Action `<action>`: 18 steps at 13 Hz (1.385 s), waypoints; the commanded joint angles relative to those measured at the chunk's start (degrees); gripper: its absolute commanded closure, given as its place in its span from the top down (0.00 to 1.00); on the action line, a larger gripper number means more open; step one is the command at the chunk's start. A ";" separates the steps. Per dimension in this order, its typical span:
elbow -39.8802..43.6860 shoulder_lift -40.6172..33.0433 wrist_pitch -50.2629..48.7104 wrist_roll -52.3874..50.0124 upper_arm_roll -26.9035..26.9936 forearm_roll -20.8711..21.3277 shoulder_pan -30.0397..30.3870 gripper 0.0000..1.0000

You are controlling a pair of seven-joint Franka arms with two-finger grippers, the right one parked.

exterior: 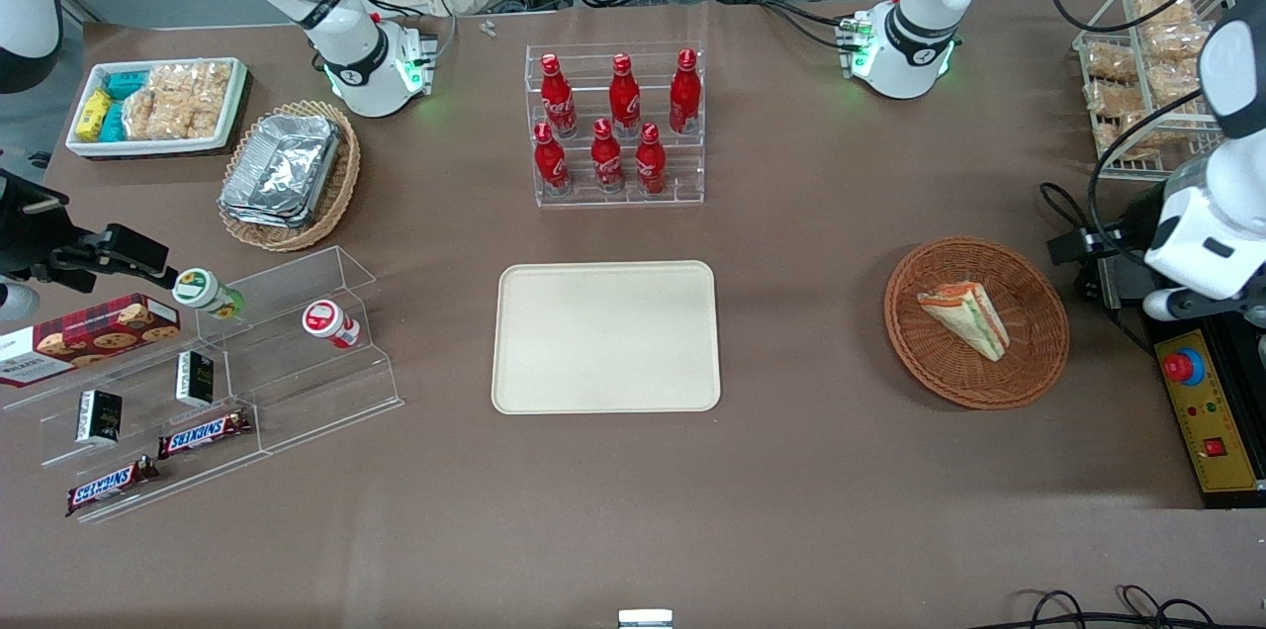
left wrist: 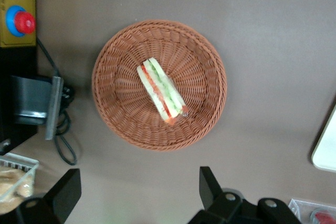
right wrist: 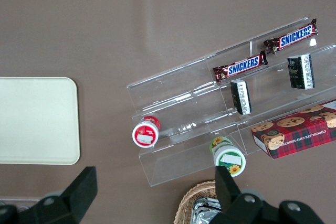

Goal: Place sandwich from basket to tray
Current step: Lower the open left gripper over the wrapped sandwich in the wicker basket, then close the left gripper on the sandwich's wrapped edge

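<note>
- Sandwich (exterior: 966, 316) lies in the basket (exterior: 1029, 367), a bit off centre, on its side with the orange and green filling edge showing; same in the wrist view: sandwich (left wrist: 161, 91) inside the basket (left wrist: 118, 114).
- Basket sits on the brown table (exterior: 811, 491) toward the working arm's end, about as near the front camera as the tray.
- Tray (exterior: 605, 337) is mid-table, flat, nothing on it, well apart from the basket. One tray corner (left wrist: 326, 150) shows in the wrist view.
- Gripper (left wrist: 138, 192) hangs above the table just beside the basket, looking straight down. Fingers (left wrist: 209, 184) are spread wide, nothing between them, no contact with sandwich or basket.
- In the front view the left arm (exterior: 1212, 214) is at the table edge by the basket; the gripper itself is partly in view there.
- E-stop box (exterior: 1209, 411) with red button sits just beside the basket at the table edge.
- Wire rack of bagged crackers (exterior: 1147, 65) is farther from the front camera than the basket.
- Clear stand with six red bottles (exterior: 615, 125) is farther from the camera than the tray.
- Toward the parked arm's end: tan basket of foil containers (exterior: 287, 172), white bin of snacks (exterior: 158, 105), clear stepped shelf (exterior: 218, 382) with Snickers bars (exterior: 203, 432), cookie box (exterior: 89, 337), two small jars (exterior: 331, 322).
</note>
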 commanded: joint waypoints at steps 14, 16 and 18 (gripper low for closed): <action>-27.65 7.79 40.34 -32.06 0.48 -1.00 -0.48 0.99; -27.92 9.90 42.90 -32.50 0.57 -1.00 -0.48 0.99; -27.74 12.09 43.69 -32.68 0.66 -0.92 -0.39 0.97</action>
